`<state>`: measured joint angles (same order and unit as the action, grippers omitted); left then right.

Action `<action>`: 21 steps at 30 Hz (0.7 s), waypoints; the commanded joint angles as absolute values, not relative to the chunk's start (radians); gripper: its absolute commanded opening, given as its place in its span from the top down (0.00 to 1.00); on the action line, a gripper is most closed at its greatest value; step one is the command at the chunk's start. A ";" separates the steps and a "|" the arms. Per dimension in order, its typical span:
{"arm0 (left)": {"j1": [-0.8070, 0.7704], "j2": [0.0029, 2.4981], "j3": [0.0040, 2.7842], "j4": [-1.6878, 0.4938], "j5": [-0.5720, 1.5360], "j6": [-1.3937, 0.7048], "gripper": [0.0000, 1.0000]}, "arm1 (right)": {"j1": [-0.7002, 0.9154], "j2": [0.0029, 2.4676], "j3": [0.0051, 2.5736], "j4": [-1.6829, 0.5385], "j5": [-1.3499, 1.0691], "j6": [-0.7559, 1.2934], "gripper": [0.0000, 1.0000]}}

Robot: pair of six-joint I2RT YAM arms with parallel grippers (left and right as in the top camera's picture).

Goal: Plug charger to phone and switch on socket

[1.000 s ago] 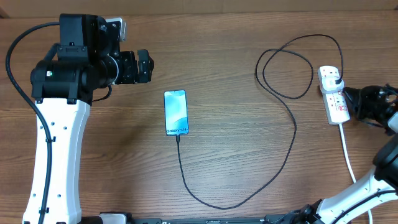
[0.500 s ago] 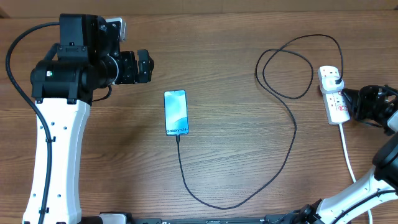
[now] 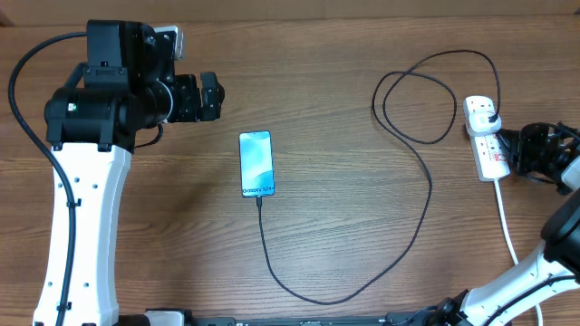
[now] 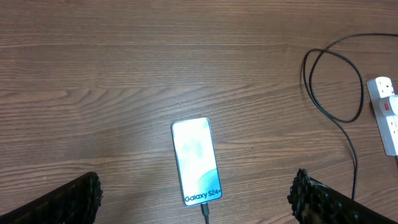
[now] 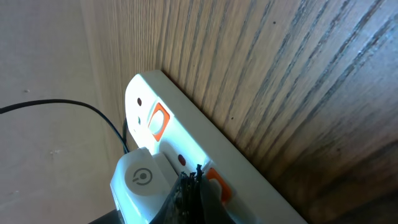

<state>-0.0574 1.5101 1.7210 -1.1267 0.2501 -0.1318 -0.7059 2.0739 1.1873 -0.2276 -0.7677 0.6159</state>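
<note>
The phone (image 3: pixel 256 164) lies face up mid-table, its light blue screen showing "Galaxy". The charger (image 3: pixel 426 195), a thin black cable, is plugged into the phone's lower end, loops right and runs up to the white socket (image 3: pixel 487 140). My left gripper (image 3: pixel 210 97) hovers open up-left of the phone; in the left wrist view its fingers (image 4: pixel 68 202) flank the phone (image 4: pixel 196 162). My right gripper (image 3: pixel 518 150) is shut at the socket's right side. In the right wrist view its tips (image 5: pixel 196 180) touch the socket (image 5: pixel 186 134) beside an orange switch (image 5: pixel 216 182).
The socket's thick white cord (image 3: pixel 507 226) trails toward the front edge by the right arm's base. A white plug body (image 5: pixel 140 180) sits in the socket next to the shut tips. A second orange switch (image 5: pixel 160 121) lies farther along the strip.
My right gripper has stayed against the socket. The left arm, phone and cable have not moved.
</note>
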 commanded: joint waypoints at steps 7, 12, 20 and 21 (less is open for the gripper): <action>-0.056 1.517 1.718 -1.125 0.254 -0.135 0.00 | -0.627 2.089 1.179 -0.292 -0.755 0.601 0.96; -0.056 1.517 1.718 -1.125 0.254 -0.135 0.01 | -0.599 2.089 1.178 -0.320 -0.749 0.595 0.96; -0.056 1.517 1.718 -1.125 0.254 -0.135 0.00 | -0.559 2.089 1.178 -0.356 -0.719 0.579 0.96; -0.056 1.517 1.718 -1.125 0.254 -0.135 0.00 | -0.555 2.089 1.178 -0.361 -0.718 0.579 0.96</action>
<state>-0.0574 1.5101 1.7210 -1.1267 0.2501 -0.1318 -0.6670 2.0556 1.2160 -0.3149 -0.6632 0.5980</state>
